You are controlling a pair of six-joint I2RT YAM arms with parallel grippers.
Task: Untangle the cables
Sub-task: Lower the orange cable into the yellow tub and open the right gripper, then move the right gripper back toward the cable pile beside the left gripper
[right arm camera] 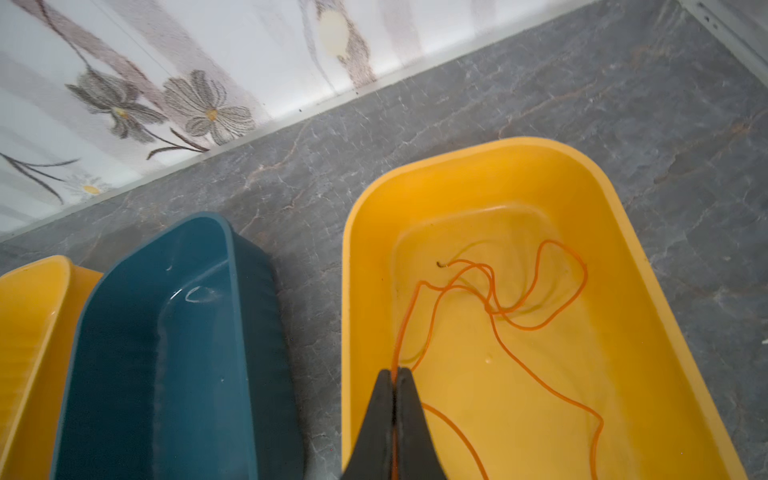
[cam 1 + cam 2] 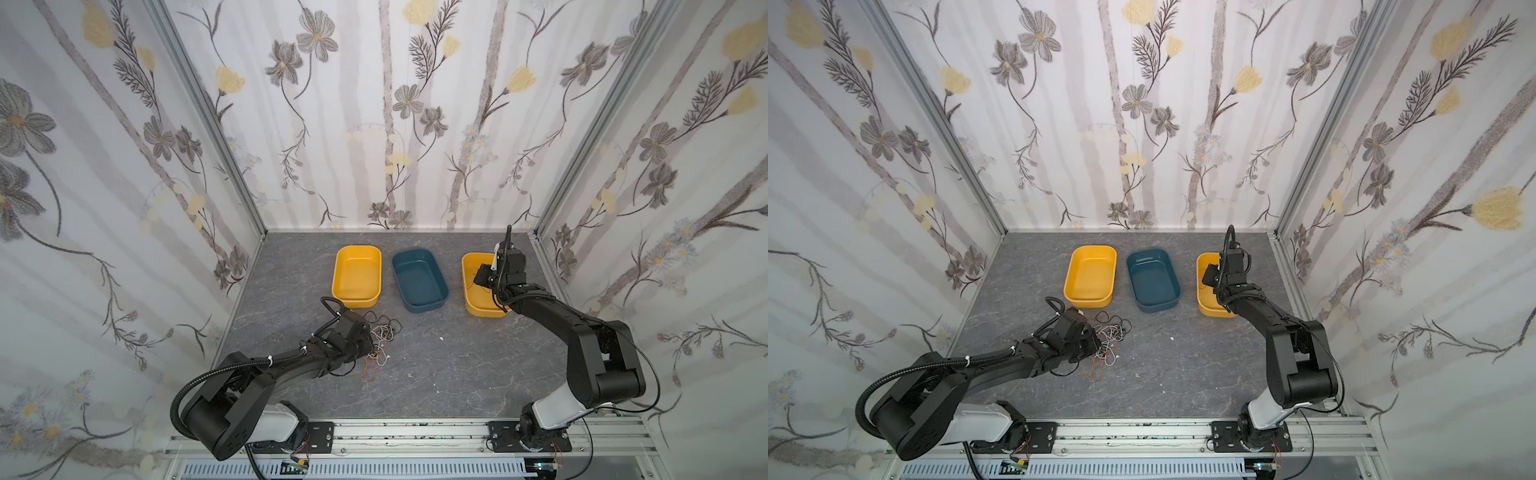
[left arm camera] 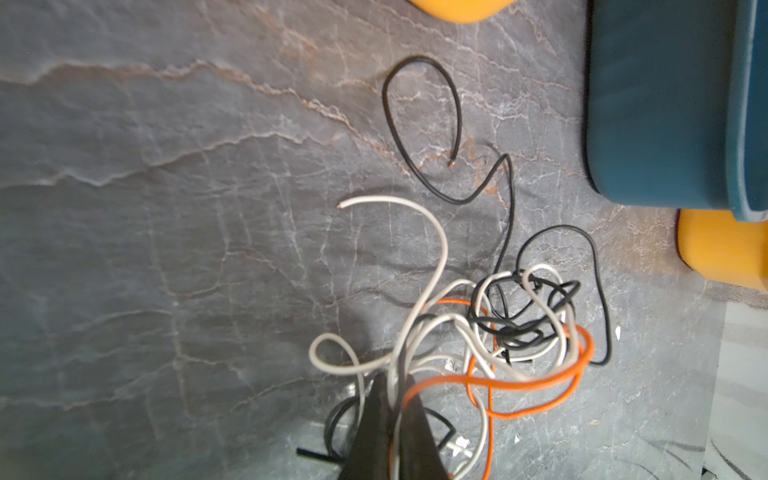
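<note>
Over right yellow tub (image 1: 457,158), holding orange cable (image 1: 490,309) in closed right pincer (image 1: 395,372); gripping white cable (image 3: 445,249) of tangle (image 3: 528,324) in closed left pincer (image 3: 392,380). Next, likely: release orange.

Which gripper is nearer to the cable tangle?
Left. The left gripper is shut on the cable tangle; the right gripper is far away over a yellow bin, holding an orange cable.
</note>
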